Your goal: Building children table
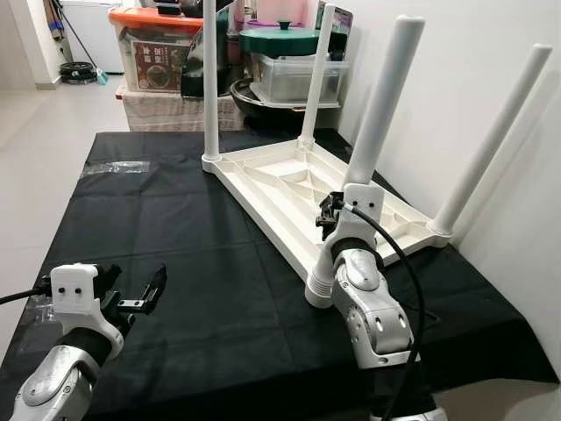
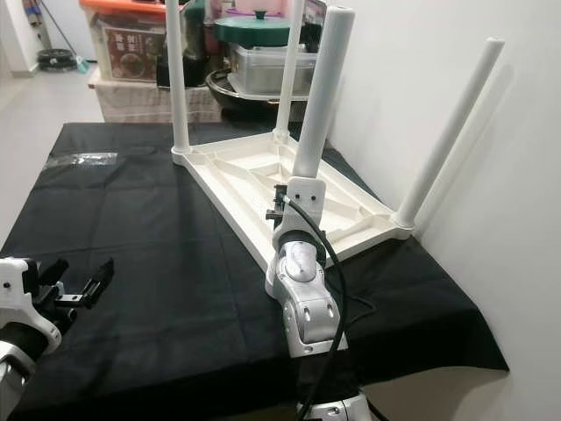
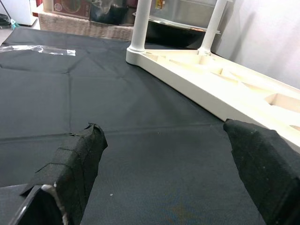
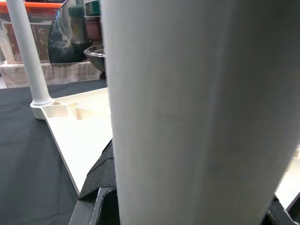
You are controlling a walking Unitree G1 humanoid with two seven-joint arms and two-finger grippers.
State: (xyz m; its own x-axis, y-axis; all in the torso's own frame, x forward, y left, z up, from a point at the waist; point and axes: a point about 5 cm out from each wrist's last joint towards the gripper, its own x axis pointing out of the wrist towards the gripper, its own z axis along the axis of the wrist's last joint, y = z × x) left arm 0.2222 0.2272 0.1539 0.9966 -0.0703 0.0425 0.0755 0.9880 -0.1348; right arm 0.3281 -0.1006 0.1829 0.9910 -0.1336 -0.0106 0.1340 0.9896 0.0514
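Nearest the camera, the right end effector (image 1: 331, 217) is clenched around the near white cylindrical plastic leg (image 1: 383, 101) of the upturned white plastic children's table (image 1: 289, 189). That table lies top-down on the black cloth-covered worktop (image 1: 175, 228), against the white wall (image 1: 526, 202), all four legs pointing up. Released and hovering, the left end effector (image 1: 136, 294) has its fingers (image 3: 77, 161) spread above the cloth.

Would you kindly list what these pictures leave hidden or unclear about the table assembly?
- Right gripper: head views, its wrist hides the grip on the near leg.
- Near leg's socket: head views, hidden behind the right arm.
- Tabletop far side: right wrist view, blocked by that leg.
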